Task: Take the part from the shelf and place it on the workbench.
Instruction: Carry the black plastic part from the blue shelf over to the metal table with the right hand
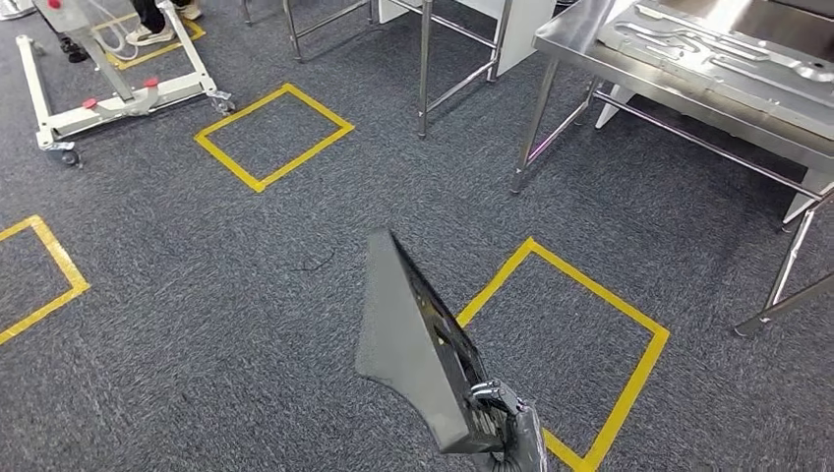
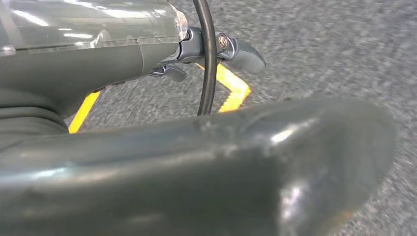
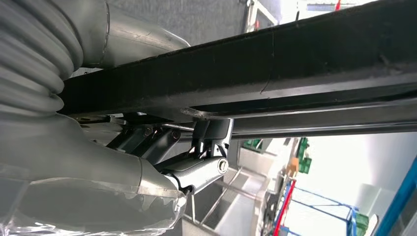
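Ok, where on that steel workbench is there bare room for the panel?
The workbench has a bare strip along its near edge and left corner. Further back a pressed metal sheet crowds it. The right hand holds the dark panel.

Even, seemingly overhead light, soft shadows; wrist views blur up close, one background overexposed.

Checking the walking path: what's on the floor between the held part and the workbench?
Head view: between the dark part in the right hand and the steel workbench lies grey carpet with a yellow tape square; no obstacle.
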